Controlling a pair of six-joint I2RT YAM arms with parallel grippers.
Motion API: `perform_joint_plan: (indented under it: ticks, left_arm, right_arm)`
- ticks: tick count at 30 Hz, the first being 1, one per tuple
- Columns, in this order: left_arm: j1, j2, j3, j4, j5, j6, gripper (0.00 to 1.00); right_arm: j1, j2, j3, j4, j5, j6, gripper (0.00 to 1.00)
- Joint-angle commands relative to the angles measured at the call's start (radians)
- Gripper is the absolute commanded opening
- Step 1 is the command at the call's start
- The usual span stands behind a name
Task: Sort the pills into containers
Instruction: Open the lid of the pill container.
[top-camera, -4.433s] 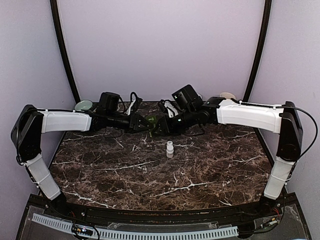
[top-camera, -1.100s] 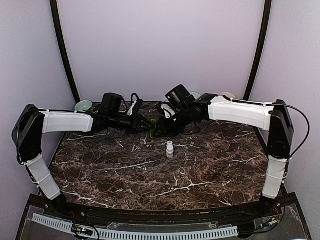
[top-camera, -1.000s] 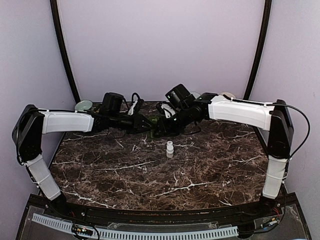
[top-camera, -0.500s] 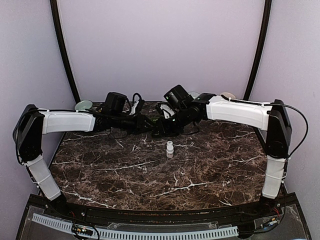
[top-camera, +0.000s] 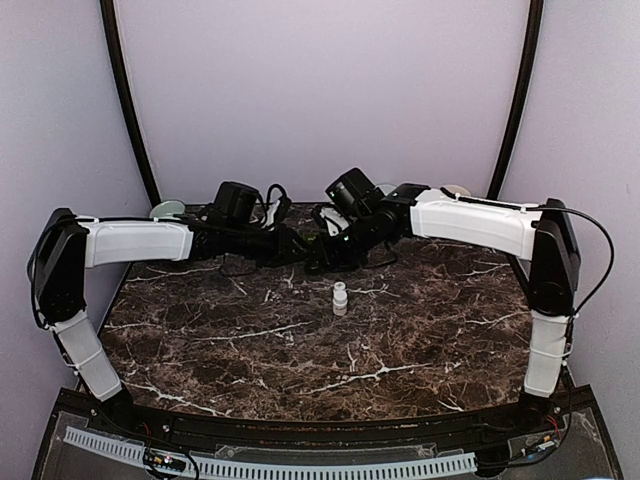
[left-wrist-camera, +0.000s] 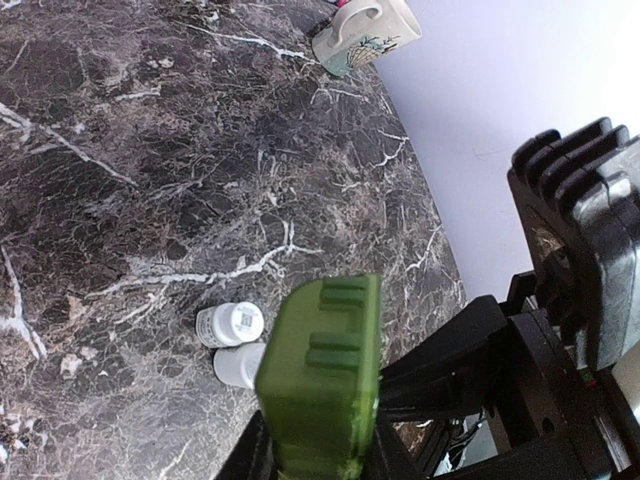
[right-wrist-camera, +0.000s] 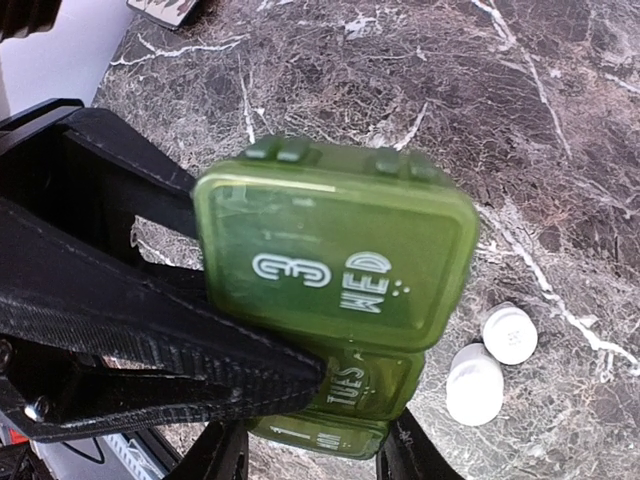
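Between left gripper's (left-wrist-camera: 315, 455) fingers (left-wrist-camera: 248, 463), green pillbox (left-wrist-camera: 325, 375)

The left arm (top-camera: 135, 242) and right arm (top-camera: 470, 222) rise from the near corners and bend at the elbows. Their white forearms stretch inward, so the wrists nearly meet at the far middle. The left pincer (left-wrist-camera: 316, 456) is clamped on a green pill organiser (left-wrist-camera: 322, 375). The right pincer (right-wrist-camera: 312, 452) has its fingers (right-wrist-camera: 222, 452) apart, flanking that organiser's end; whether they press it is unclear.
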Motion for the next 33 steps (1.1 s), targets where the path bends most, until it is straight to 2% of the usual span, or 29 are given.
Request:
perform_joint_plan:
  ticks: [1,15,25,31,33]
  left_arm:
    - [-0.054,0.018,0.078,-0.014,-0.09,-0.021,0.0]
    - [-0.088,0.017,0.092,-0.056,-0.303,-0.068,0.0]
    - [-0.098,0.004,0.058,-0.024,-0.347,-0.11,0.0]
    - [-0.098,-0.001,0.032,0.038,-0.335,-0.116,0.0]
    - [-0.097,-0.006,0.028,0.047,-0.333,-0.11,0.0]
  right_arm:
    - [0.053,0.034,0.063,0.076,-0.001,-0.019,0.0]
    - [0.056,0.042,0.049,0.039,0.146,-0.002,0.0]
    - [0.056,0.046,0.046,0.011,0.242,-0.003,0.0]
    - [0.051,0.046,0.041,0.014,0.239,-0.009,0.0]
    - [0.047,0.044,0.04,0.014,0.239,-0.011,0.06]
